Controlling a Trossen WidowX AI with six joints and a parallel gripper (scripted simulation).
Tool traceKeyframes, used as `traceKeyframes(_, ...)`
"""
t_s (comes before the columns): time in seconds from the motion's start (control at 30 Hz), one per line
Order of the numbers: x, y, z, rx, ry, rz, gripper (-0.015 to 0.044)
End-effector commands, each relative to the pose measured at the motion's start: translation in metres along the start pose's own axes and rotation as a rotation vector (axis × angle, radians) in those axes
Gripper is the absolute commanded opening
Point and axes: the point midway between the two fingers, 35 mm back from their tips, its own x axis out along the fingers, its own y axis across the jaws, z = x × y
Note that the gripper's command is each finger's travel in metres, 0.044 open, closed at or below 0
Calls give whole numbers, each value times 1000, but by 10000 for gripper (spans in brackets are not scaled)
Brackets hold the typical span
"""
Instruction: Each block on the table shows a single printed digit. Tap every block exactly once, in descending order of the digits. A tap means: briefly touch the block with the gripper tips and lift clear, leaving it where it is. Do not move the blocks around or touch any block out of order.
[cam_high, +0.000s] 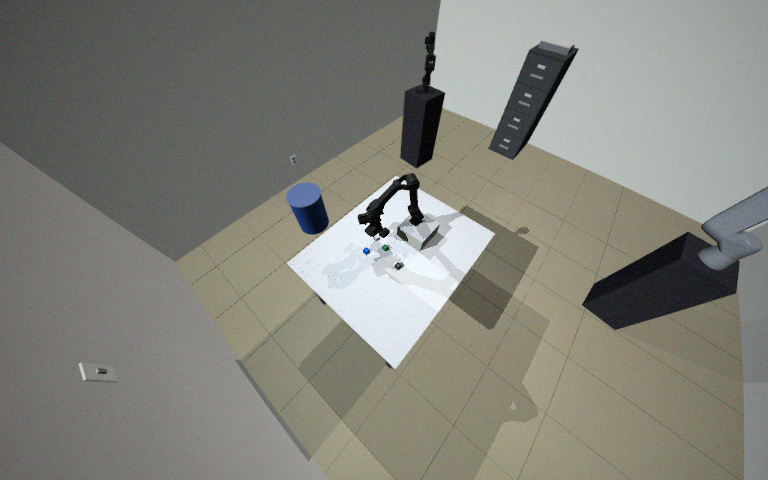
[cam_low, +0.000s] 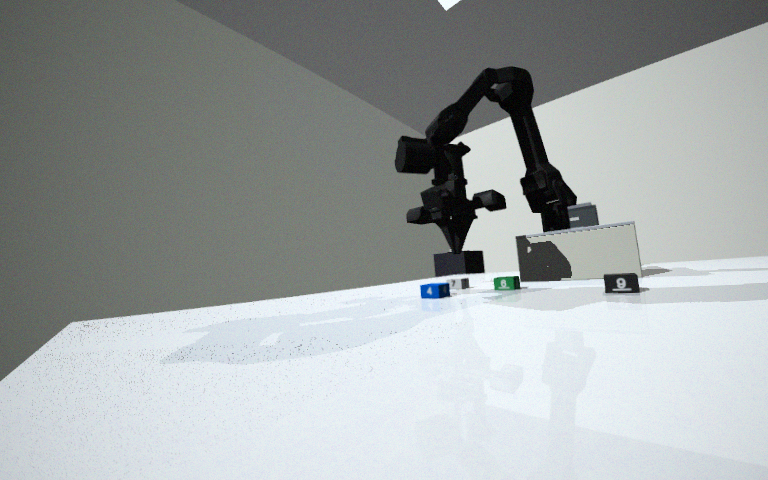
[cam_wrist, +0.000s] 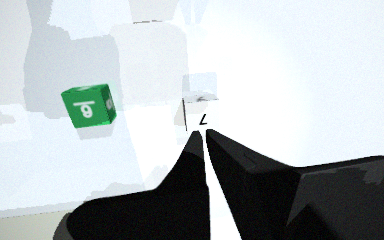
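Note:
My gripper (cam_low: 457, 251) (cam_wrist: 202, 136) is shut and empty, its tips pointing down a short way above the white block (cam_low: 459, 283) (cam_wrist: 201, 111) with digit 7. In the wrist view the fingertips overlap the near edge of that block's image. A green block (cam_high: 385, 247) (cam_low: 506, 283) (cam_wrist: 89, 106) shows an underlined 6 and stands to one side of the white one. A blue block (cam_high: 366, 250) (cam_low: 434, 290) shows 4. A black block (cam_high: 398, 265) (cam_low: 621, 283) shows an underlined 9 and stands farthest right in the exterior view. Blue and black are outside the wrist view.
The blocks stand apart on a white table (cam_high: 390, 333) (cam_low: 283, 418). The arm's pale box-shaped base (cam_high: 419, 239) (cam_low: 600, 254) is behind the green and black blocks. A blue cylinder (cam_high: 310, 212) stands beyond the table's edge.

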Motion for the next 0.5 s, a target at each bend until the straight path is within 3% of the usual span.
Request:
traceKeyframes(0.0,22,2,-6,-3,6,5,20)
traceKeyframes(0.47,39,2,-6,-3,6,5,20)
